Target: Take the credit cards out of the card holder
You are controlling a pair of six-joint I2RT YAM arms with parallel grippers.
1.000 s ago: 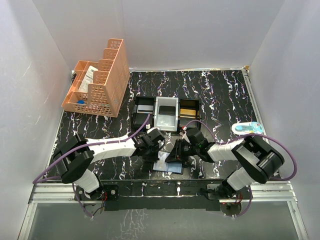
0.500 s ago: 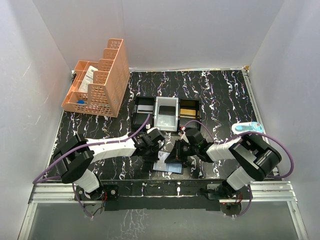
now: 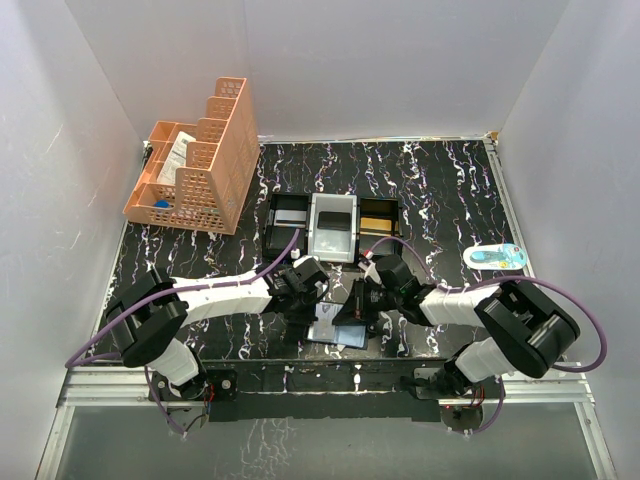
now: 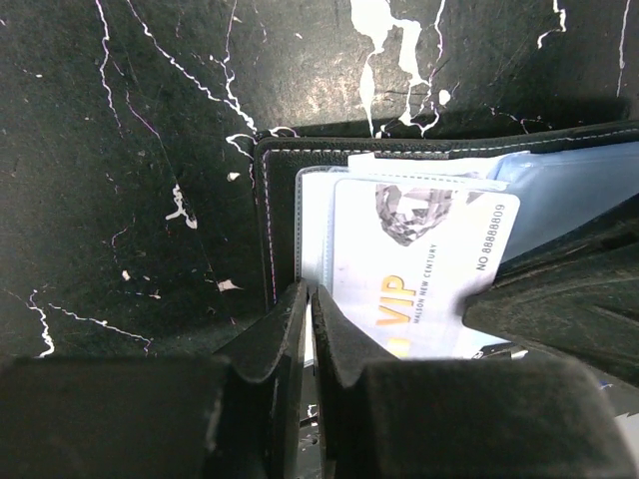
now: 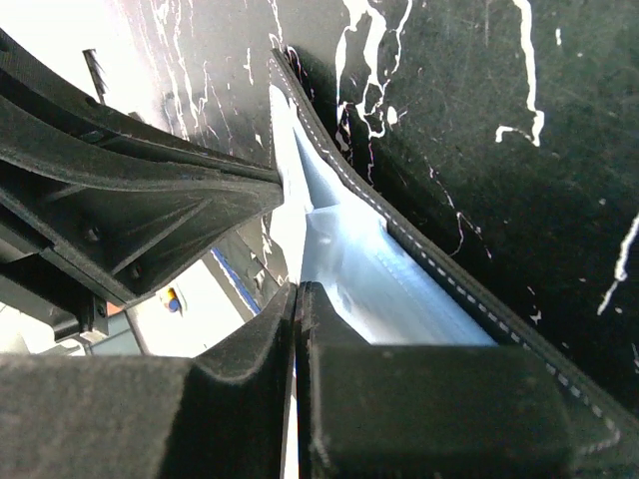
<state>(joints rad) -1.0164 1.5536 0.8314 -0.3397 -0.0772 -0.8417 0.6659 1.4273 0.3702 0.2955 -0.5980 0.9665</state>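
The card holder (image 3: 340, 332) lies open near the table's front edge, between both grippers. In the left wrist view it shows a dark stitched rim (image 4: 266, 220) and a pale blue lining. A white credit card (image 4: 419, 261) with gold "VIP" lettering sticks out of its sleeve at a slant. My left gripper (image 4: 309, 297) is shut on the holder's sleeve edge beside the card. My right gripper (image 5: 297, 290) is shut with a thin white edge between its fingers, seemingly the card's, next to the pale blue panel (image 5: 374, 274). Seen from the top, both grippers (image 3: 318, 310) (image 3: 353, 310) meet over the holder.
A black-and-white three-compartment tray (image 3: 274, 222) stands just behind the holder. An orange mesh basket (image 3: 205, 165) stands at the back left. A small blue-and-white object (image 3: 497, 256) lies at the right. White walls enclose the table.
My right gripper has closed its fingers, and the right arm's elbow has shifted slightly. The left gripper and the holder have stayed in place.
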